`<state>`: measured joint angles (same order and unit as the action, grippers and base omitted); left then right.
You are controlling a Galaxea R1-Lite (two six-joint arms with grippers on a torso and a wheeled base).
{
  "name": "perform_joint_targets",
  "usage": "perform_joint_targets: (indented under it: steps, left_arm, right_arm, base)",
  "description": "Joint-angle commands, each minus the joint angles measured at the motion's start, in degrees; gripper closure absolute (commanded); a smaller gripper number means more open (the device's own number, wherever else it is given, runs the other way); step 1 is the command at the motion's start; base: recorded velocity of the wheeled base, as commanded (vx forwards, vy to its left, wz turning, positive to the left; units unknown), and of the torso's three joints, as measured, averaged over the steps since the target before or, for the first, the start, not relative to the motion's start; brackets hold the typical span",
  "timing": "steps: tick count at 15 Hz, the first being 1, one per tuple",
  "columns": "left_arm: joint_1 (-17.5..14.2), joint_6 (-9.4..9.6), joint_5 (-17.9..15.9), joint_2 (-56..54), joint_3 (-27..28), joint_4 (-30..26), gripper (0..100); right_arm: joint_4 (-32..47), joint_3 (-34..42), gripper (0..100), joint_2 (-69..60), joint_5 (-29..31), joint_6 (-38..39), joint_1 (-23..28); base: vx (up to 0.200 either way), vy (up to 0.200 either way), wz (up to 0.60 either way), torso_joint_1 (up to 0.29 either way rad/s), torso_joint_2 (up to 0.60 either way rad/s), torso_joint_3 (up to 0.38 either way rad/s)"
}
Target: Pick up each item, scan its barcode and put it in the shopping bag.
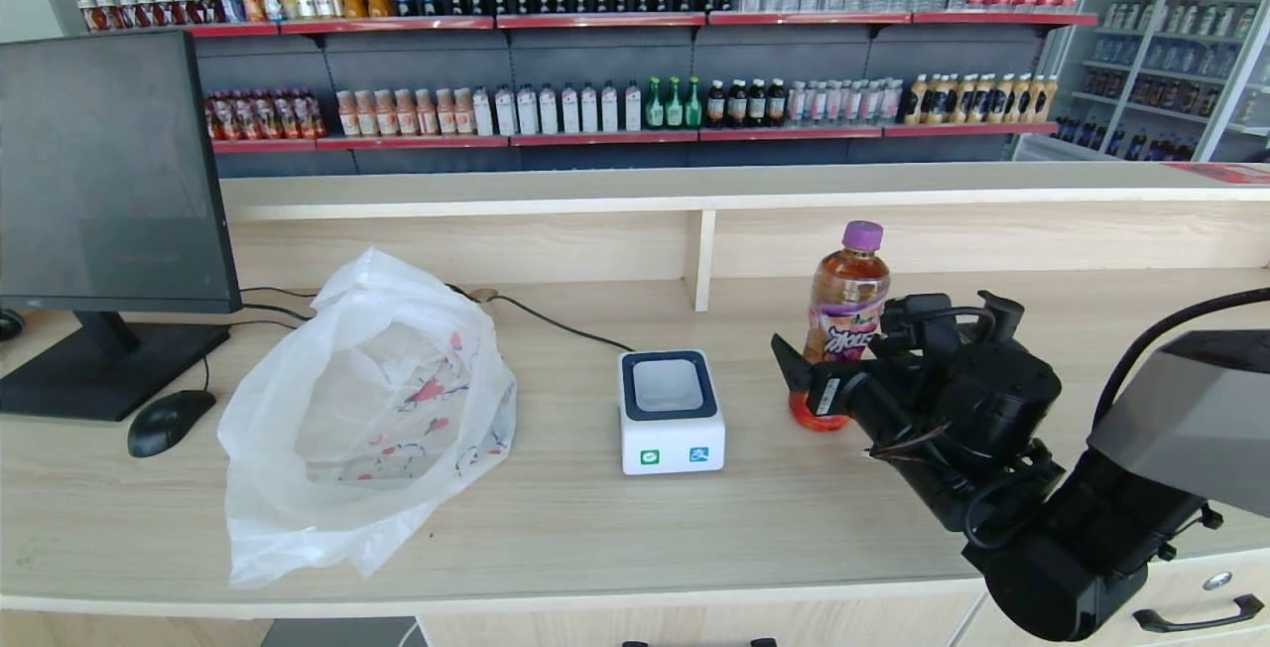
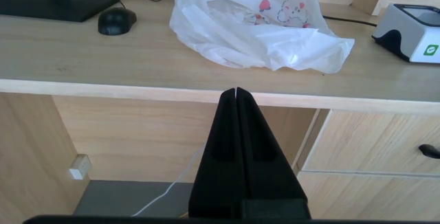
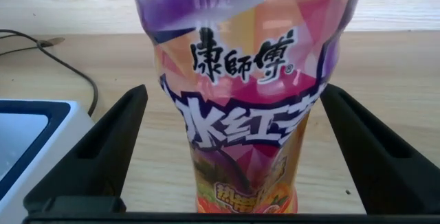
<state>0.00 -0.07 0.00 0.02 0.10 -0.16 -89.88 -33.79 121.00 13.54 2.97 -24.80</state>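
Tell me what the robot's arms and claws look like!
The right arm is black and chunky, with rounded joints, a grey angular cover higher up and a black cable looping above it. The right gripper has two long, flat black fingers. The left gripper has two smooth black fingers that narrow to a thin tip.

Bright, even light; soft shadows (verticals lean at edges).

purple-capped bottle (image 1: 846,320) upright on counter
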Motion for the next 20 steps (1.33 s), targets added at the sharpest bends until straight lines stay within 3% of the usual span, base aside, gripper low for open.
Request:
perform_joint_targets:
  steps: [1, 14, 20]
  left_arm:
    - [0.00, -0.01, 0.00, -0.02, -0.01, -0.02, 100]
    - [0.00, -0.01, 0.00, -0.02, -0.01, -0.02, 100]
    - [0.00, -0.01, 0.00, -0.02, -0.01, -0.02, 100]
  right_arm:
    - [0.06, -1.01, 0, 1.08, -0.01, -0.07, 0.01]
    - [0.23, -3.39, 0, 1.08, -0.27, -0.16, 3.61]
    - [0.23, -3.56, 0, 1.16, -0.36, -0.25, 2.82]
  base:
    - [0.000, 0.000, 0.00, 0.000, 0.00, 0.000]
    - [0.000, 0.000, 0.00, 0.000, 0.00, 0.000]
    - [0.000, 0.000, 0.00, 0.000, 0.00, 0.000]
